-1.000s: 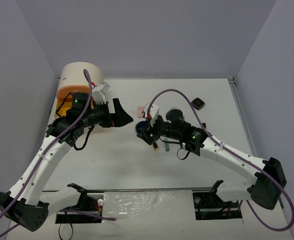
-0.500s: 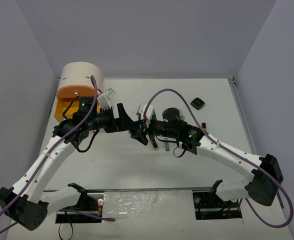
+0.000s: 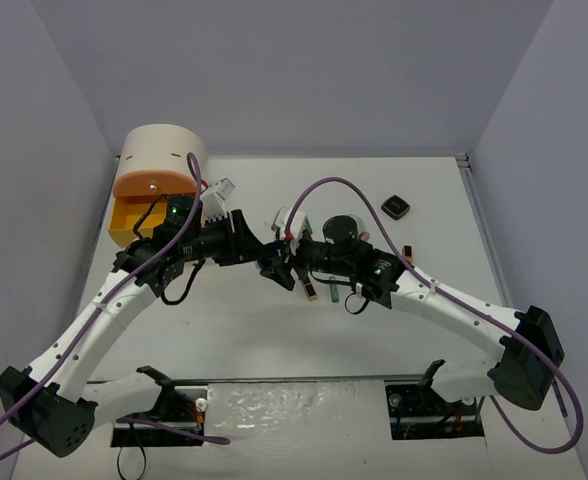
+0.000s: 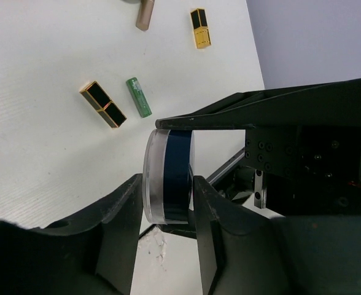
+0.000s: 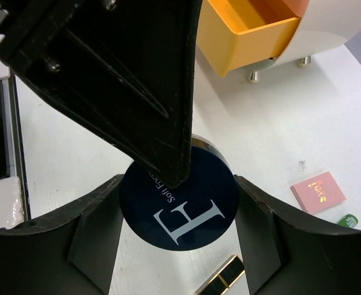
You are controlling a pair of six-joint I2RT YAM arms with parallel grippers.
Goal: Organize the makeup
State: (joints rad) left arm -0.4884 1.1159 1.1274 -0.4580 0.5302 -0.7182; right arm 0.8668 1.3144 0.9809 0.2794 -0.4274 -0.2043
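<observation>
A round blue compact (image 3: 272, 264) with a white letter on its lid (image 5: 186, 212) hangs in the air over the middle of the table. My right gripper (image 5: 179, 206) is shut on its rim, one finger on each side. My left gripper (image 4: 167, 184) has come in from the left. Its fingers lie at the compact's two flat faces (image 4: 171, 175), closing to grip it. One left finger (image 5: 137, 80) covers part of the lid. On the table below lie a gold-black tube (image 4: 103, 104), a green tube (image 4: 139, 96) and a pink square (image 5: 318, 192).
The cream drum box (image 3: 159, 160) stands at the back left with its yellow drawer (image 3: 132, 222) pulled open. A black square compact (image 3: 395, 207) and another gold-black tube (image 3: 408, 253) lie to the right. A beige tube (image 4: 145, 15) lies further off.
</observation>
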